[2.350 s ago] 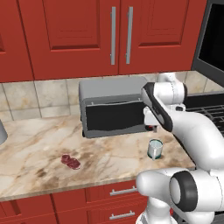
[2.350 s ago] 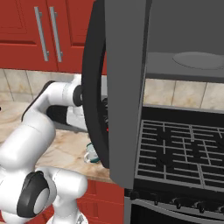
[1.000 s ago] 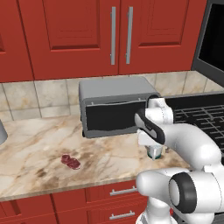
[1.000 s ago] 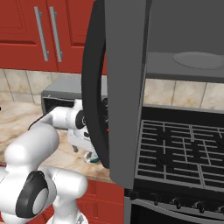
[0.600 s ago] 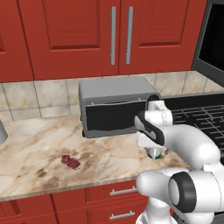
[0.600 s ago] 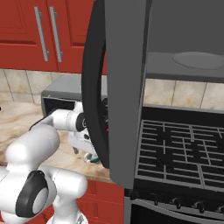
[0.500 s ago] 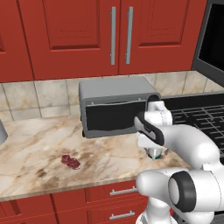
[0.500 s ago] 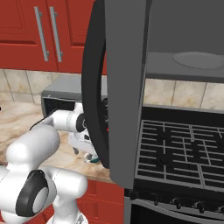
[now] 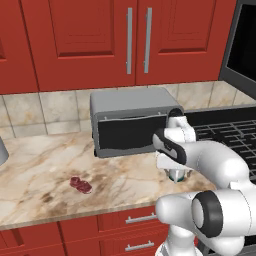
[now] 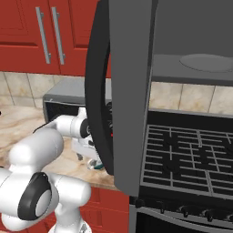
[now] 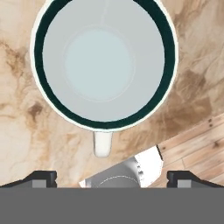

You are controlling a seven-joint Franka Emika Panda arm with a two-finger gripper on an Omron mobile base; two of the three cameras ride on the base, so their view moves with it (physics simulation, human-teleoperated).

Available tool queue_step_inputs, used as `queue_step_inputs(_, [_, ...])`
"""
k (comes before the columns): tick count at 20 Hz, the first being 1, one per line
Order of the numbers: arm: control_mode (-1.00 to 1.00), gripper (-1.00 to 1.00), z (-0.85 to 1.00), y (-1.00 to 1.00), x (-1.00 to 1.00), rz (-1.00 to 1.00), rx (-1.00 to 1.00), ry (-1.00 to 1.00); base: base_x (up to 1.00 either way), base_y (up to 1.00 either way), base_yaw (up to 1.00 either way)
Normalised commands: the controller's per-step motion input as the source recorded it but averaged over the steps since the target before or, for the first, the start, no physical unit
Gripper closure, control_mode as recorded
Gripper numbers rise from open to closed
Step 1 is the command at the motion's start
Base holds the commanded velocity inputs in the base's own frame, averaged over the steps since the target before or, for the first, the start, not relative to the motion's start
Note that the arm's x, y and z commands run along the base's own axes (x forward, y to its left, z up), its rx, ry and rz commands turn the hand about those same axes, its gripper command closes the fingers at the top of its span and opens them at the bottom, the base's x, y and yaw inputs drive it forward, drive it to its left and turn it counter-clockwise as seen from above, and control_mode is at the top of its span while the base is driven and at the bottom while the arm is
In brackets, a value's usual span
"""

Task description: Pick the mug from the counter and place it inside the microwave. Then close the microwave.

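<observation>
Table (image 9: 45, 170): mug (image 11: 103, 63) upright under gripper (image 11: 111, 177), fingers (image 11: 41, 177) apart; lower straight, probably straddling rim, avoid handle.

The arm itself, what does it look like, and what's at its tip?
The arm is glossy white, built of thick rounded segments like fat tubes, with dark grey discs and bands at its joints. No loose cables show. At its tip, the end effector has two small dark finger tips with squared ends, seen in the hand view.
</observation>
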Motion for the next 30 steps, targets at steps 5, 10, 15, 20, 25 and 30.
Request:
queue_step_inputs(5, [-1.00,-1.00,0.00,-0.03,0.16,0.00,0.00,0.00,0.00,0.00,0.00])
queue_step_inputs(10, [-1.00,-1.00,-0.01,0.00,0.08,0.00,0.00,0.00,0.00,0.00,0.00])
queue_step_inputs(15, [-1.00,-1.00,-0.02,0.00,0.05,0.00,0.00,0.00,0.00,0.00,0.00])
queue_step_inputs(20, [-1.00,-1.00,-0.14,0.00,0.02,0.00,0.00,0.00,0.00,0.00,0.00])
queue_step_inputs(25, [-1.00,-1.00,-0.15,0.00,0.02,0.00,0.00,0.00,0.00,0.00,0.00])
queue_step_inputs(30, [-1.00,-1.00,-0.03,0.00,0.00,0.00,0.00,0.00,0.00,0.00,0.00])
